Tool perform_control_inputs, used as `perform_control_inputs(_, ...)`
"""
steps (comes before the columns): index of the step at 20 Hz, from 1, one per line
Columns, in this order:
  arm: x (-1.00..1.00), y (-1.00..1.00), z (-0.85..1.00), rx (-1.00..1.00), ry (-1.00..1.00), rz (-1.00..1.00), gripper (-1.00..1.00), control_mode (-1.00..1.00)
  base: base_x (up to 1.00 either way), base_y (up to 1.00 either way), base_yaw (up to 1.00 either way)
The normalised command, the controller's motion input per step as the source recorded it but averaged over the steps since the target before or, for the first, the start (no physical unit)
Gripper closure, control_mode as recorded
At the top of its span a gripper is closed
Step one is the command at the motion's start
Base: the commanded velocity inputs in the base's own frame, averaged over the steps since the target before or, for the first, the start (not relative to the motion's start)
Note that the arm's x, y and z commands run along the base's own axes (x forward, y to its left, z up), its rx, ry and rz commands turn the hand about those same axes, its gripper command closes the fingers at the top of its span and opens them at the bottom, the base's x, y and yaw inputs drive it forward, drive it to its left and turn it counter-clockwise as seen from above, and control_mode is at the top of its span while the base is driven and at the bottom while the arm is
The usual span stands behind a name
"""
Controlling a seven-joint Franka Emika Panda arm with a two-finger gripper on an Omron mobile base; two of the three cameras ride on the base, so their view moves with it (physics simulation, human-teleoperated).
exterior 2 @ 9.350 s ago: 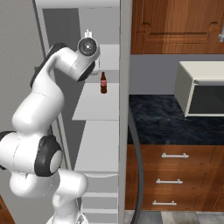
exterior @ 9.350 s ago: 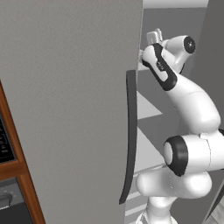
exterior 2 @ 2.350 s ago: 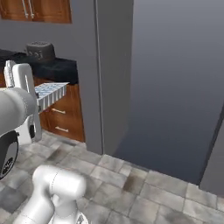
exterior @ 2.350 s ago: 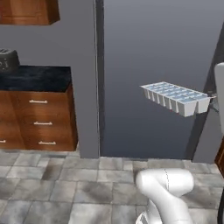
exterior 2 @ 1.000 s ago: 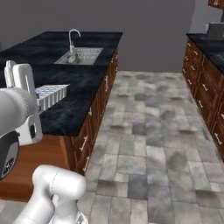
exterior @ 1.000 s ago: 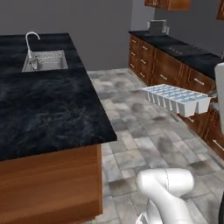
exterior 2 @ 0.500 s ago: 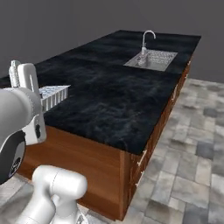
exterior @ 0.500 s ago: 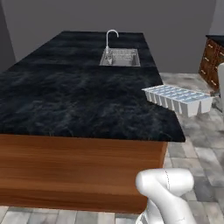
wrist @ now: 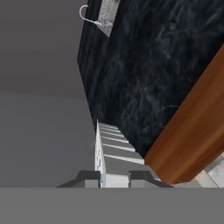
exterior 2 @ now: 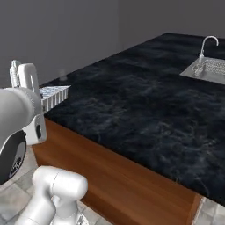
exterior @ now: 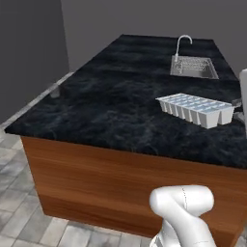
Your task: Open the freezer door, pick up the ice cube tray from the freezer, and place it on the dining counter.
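Observation:
The pale blue-white ice cube tray (exterior: pixel 195 108) hangs level in the air, with my gripper (wrist: pixel 114 178) shut on its near end. In the hand view the tray (wrist: pixel 111 151) runs away from the two dark fingertips (wrist: pixel 89 177) toward the corner of the dining counter (wrist: pixel 148 74). The counter (exterior: pixel 116 96) is a black marbled slab on a brown wooden base. In the right base view the tray (exterior 2: pixel 53 96) sticks out from behind my arm, level with the counter's near left corner (exterior 2: pixel 132 114). I cannot tell whether the tray is over the slab or just short of its edge.
An inset steel sink (exterior: pixel 194 66) with a curved faucet (exterior: pixel 182 44) sits at the counter's far right. Grey walls stand behind the counter, and grey stone floor tiles (exterior: pixel 12 159) lie to its left. The counter's wooden base (exterior: pixel 96 183) faces me.
The whole scene has swung as the base drove and turned: the counter now lies closer and broadside in front. The tray stays shut in the gripper at the same place in each view.

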Motion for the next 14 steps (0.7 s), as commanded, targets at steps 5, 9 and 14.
perform_control_inputs(5, 0.0, 0.0, 0.0, 0.0, 0.0, 0.0, 1.0, 1.0, 0.86, 1.0, 0.07)
perform_control_inputs(9, 0.0, 0.0, 0.0, 0.0, 0.0, 0.0, 1.0, 1.0, 0.71, 1.0, -0.07)
perform_control_inputs(14, 0.0, 0.0, 0.0, 0.0, 0.0, 0.0, 1.0, 1.0, 0.64, 1.0, -0.21)
